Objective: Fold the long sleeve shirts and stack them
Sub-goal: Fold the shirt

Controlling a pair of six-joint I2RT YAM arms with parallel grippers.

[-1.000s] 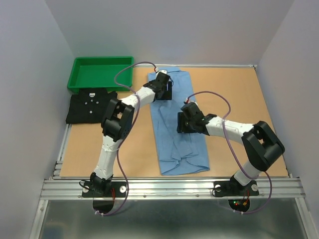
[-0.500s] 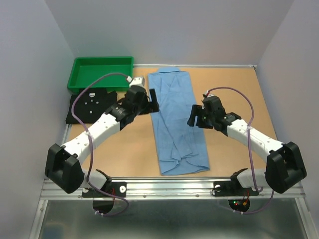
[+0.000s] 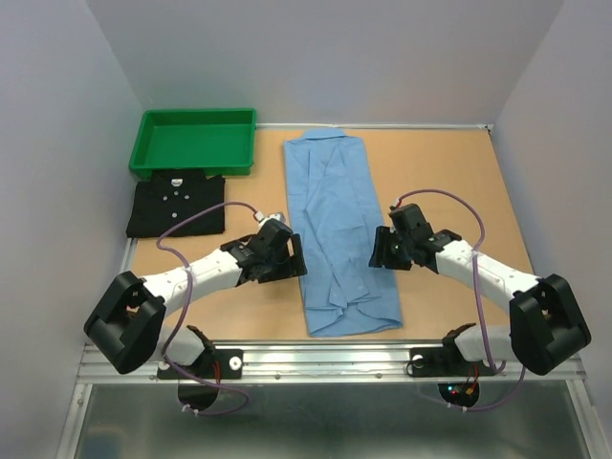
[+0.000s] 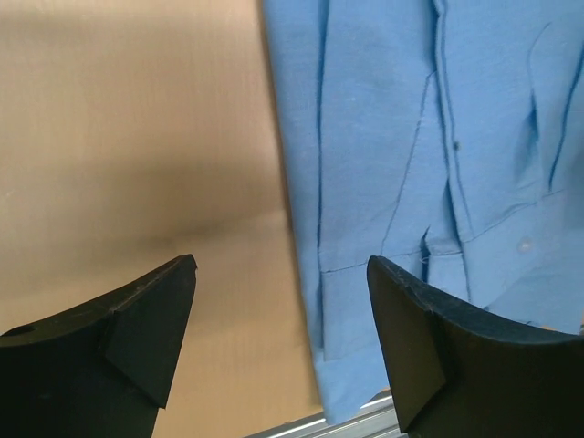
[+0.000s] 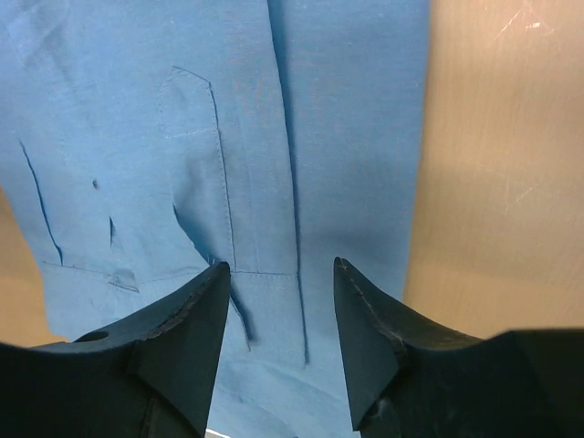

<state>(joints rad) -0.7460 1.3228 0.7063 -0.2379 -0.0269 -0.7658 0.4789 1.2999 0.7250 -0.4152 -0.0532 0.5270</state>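
Observation:
The light blue shirt lies as a long narrow strip down the table's middle, collar end near the back edge; it also shows in the left wrist view and the right wrist view. The black shirt lies folded at the left, below the green tray. My left gripper is open and empty at the blue shirt's left edge. My right gripper is open and empty over the shirt's right side.
A green plastic tray stands at the back left, just beyond the black shirt. Bare tan tabletop lies right of the blue shirt. The metal rail runs along the front edge.
The left arm has come from the shirt's far end toward the near half. The left gripper moved to the shirt's left edge, the right to its right side. The shirt lies flat.

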